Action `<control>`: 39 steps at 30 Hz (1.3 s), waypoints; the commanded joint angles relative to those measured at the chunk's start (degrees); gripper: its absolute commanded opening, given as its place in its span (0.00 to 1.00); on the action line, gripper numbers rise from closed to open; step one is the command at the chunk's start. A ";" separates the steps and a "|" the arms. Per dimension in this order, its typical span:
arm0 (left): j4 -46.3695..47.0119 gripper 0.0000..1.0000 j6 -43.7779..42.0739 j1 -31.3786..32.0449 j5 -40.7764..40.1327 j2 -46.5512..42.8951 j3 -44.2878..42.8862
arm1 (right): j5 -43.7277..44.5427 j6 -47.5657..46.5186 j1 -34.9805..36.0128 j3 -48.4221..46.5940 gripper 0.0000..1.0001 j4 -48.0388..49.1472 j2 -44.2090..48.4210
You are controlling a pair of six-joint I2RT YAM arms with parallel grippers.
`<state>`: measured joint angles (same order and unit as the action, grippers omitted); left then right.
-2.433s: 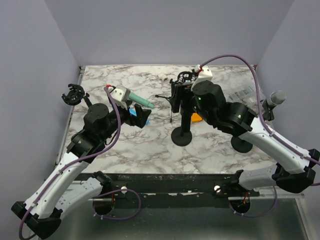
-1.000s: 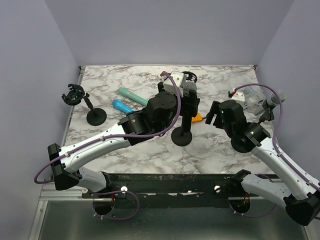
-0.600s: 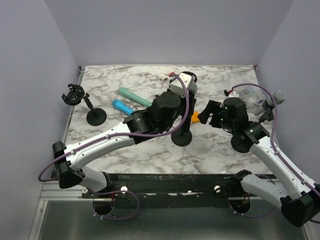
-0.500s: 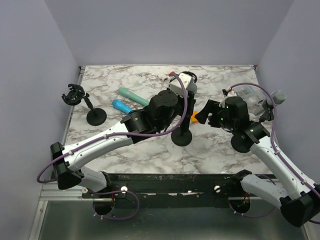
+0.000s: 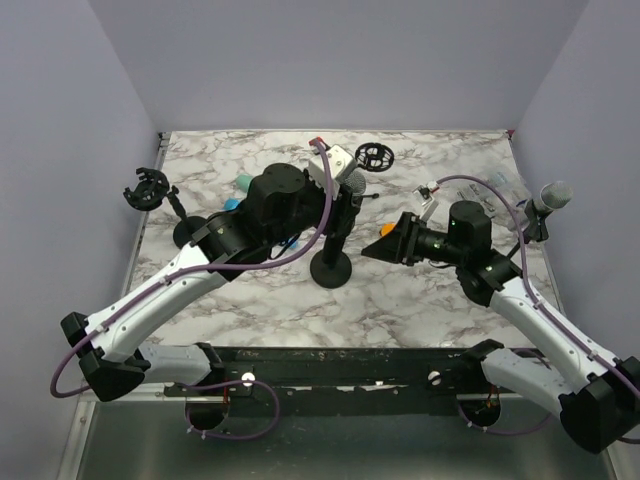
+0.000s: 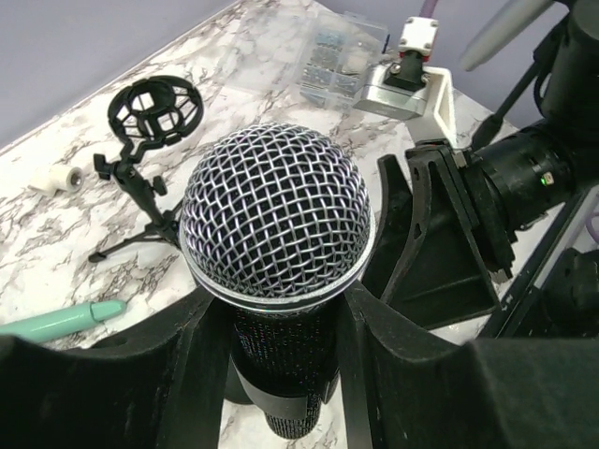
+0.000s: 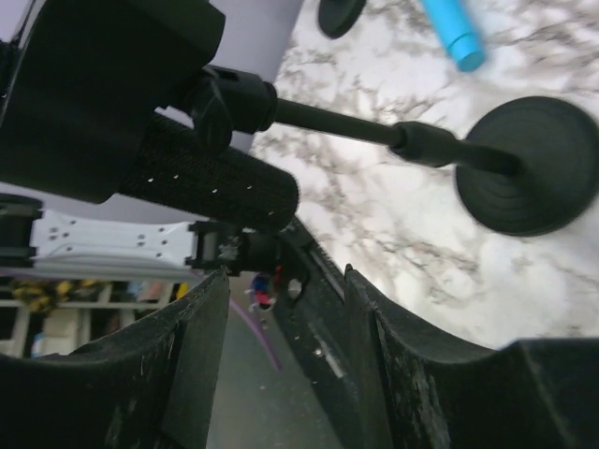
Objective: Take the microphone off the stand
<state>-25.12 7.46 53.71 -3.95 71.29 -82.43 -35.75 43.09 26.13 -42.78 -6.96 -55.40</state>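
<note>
A black microphone (image 6: 276, 215) with a silver mesh head stands in the clip of a black stand (image 5: 330, 270) near the middle of the table. My left gripper (image 6: 281, 374) is shut on the microphone's body just below the head; from above it (image 5: 345, 200) sits over the stand's top. My right gripper (image 5: 378, 250) hovers just right of the stand, pointing left at it. In the right wrist view its jaws (image 7: 285, 309) are open and empty, with the stand's pole (image 7: 374, 131), round base (image 7: 533, 173) and the microphone's handle (image 7: 211, 182) ahead of them.
An empty stand (image 5: 150, 190) is at the left edge. A teal microphone (image 6: 61, 320) and a blue one (image 7: 449, 28) lie on the table behind my left arm. A small shock-mount tripod (image 5: 375, 155) stands at the back. At the right are a grey microphone on its stand (image 5: 553, 193) and a clear plastic box (image 6: 346, 61).
My left gripper has shut on the microphone, and the stand with it has shifted left. My right gripper has swung down and left toward the stand, its jaws narrower than before.
</note>
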 commanded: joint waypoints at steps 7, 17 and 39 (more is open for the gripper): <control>2.96 0.00 4.96 -5.01 17.02 -6.41 6.20 | -9.57 15.56 -0.29 4.20 0.54 21.89 -3.78; 0.81 0.00 5.51 -6.50 17.49 -6.56 6.12 | -7.58 16.79 -0.29 4.46 0.55 23.56 -4.82; 1.66 0.00 2.10 -6.53 24.80 -6.24 6.33 | -2.80 -9.31 -0.29 -3.70 0.96 17.82 -4.29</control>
<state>-22.11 11.68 47.20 13.52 65.58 -75.79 -40.82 47.09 26.13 -41.98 12.80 -57.45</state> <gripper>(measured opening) 0.414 0.957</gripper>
